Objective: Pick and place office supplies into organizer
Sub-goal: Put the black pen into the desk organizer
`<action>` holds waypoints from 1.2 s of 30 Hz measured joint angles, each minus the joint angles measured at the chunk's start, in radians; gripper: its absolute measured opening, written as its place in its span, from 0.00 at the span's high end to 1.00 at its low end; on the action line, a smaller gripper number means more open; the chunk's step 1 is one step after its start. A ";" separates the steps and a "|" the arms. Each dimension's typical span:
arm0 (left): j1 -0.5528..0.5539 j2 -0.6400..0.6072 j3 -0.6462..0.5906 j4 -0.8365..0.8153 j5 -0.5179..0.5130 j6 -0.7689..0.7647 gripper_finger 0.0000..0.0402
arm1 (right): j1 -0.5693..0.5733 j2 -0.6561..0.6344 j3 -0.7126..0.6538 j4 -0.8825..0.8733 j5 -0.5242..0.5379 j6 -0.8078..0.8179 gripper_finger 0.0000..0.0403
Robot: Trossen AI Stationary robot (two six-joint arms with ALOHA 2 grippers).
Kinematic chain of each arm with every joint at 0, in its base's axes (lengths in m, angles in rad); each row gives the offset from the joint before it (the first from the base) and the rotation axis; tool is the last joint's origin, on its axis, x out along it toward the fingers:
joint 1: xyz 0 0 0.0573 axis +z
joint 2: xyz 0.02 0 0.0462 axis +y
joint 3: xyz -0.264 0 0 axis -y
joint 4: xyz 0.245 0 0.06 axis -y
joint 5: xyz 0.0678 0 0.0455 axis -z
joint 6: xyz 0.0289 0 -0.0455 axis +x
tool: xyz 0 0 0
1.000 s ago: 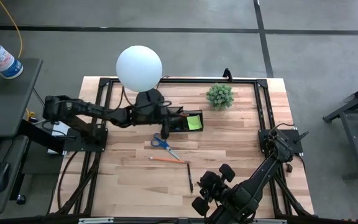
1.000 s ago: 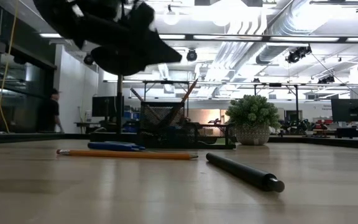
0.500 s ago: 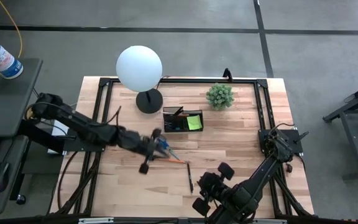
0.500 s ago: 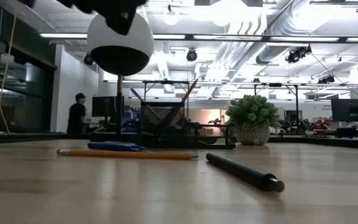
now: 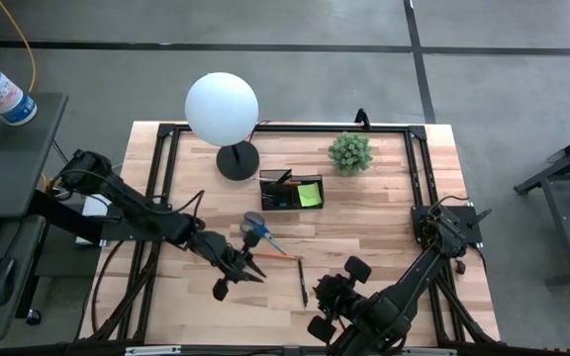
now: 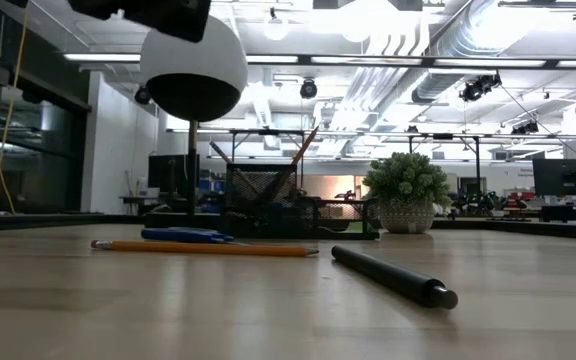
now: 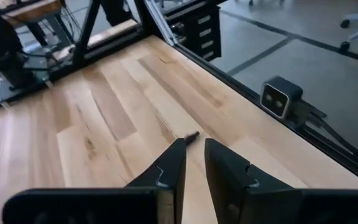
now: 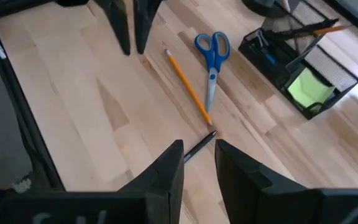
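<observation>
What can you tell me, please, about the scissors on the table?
The scissors are small, with blue plastic-looking handle loops and thin silvery blades, closed. They lie flat on the wooden table, between the organizer and the orange pencil, handles toward the lamp side and tips reaching the pencil near its end. The left gripper is beside them, not holding them.

Left gripper [image 5: 250,269] empty, fingers slightly apart — right gripper [image 8: 197,163] likewise.
</observation>
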State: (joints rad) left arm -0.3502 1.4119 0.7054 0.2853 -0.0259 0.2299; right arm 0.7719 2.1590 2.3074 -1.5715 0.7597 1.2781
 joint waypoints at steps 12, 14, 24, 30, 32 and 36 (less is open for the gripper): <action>0.003 0.168 0.290 -0.294 -0.099 -0.061 0.88 | 0.061 0.000 0.000 0.000 -0.052 -0.030 0.80; 0.004 0.210 0.362 -0.343 -0.110 -0.068 0.89 | 0.071 0.000 0.000 0.000 -0.052 -0.029 0.80; 0.018 0.327 0.512 -0.430 0.009 0.215 0.95 | 0.100 0.000 0.000 0.000 -0.076 0.014 0.80; 0.101 0.328 0.511 -0.529 0.123 0.343 0.95 | 0.100 0.000 0.000 0.001 -0.152 0.208 0.80; 0.133 0.328 0.511 -0.528 0.157 0.365 0.94 | 0.099 0.000 0.000 0.001 -0.160 0.233 0.80; 0.185 0.328 0.511 -0.528 0.222 0.412 0.91 | 0.086 0.000 0.000 0.001 -0.158 0.270 0.80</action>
State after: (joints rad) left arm -0.1657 1.7403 1.2163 -0.2432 0.1963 0.6421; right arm 0.8583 2.1590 2.3074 -1.5707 0.6019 1.5478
